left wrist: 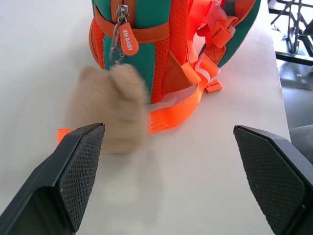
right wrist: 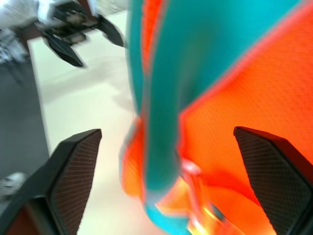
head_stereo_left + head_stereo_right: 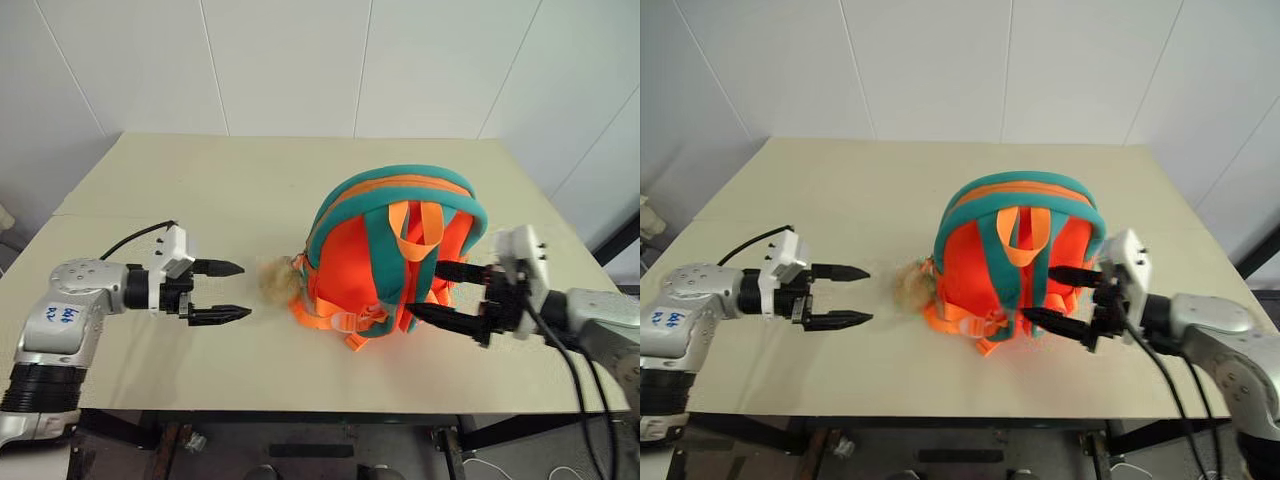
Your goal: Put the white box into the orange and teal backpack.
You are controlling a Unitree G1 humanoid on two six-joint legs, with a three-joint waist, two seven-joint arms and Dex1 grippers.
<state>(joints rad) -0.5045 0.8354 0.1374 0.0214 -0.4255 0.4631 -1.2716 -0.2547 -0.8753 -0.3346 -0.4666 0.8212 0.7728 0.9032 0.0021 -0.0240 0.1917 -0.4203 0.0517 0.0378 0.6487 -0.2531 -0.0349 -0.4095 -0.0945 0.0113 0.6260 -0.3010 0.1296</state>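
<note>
Showing up close: backpack [image 1: 146, 54] zipper pull [image 1: 126, 39]

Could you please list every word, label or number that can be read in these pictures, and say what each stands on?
"ZM BABY": white letters on the orange zipper pull of the orange and teal backpack.
Blue handwritten marks on the left arm's grey shell: too small to read.
Nothing else legible.

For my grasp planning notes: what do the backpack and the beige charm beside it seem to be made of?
The rounded orange and teal backpack looks like soft padded fabric, matte, with a fine mesh weave on the orange panels; its straps look like woven webbing. The beige fluffy charm seems plush, with a fuzzy outline.
</note>
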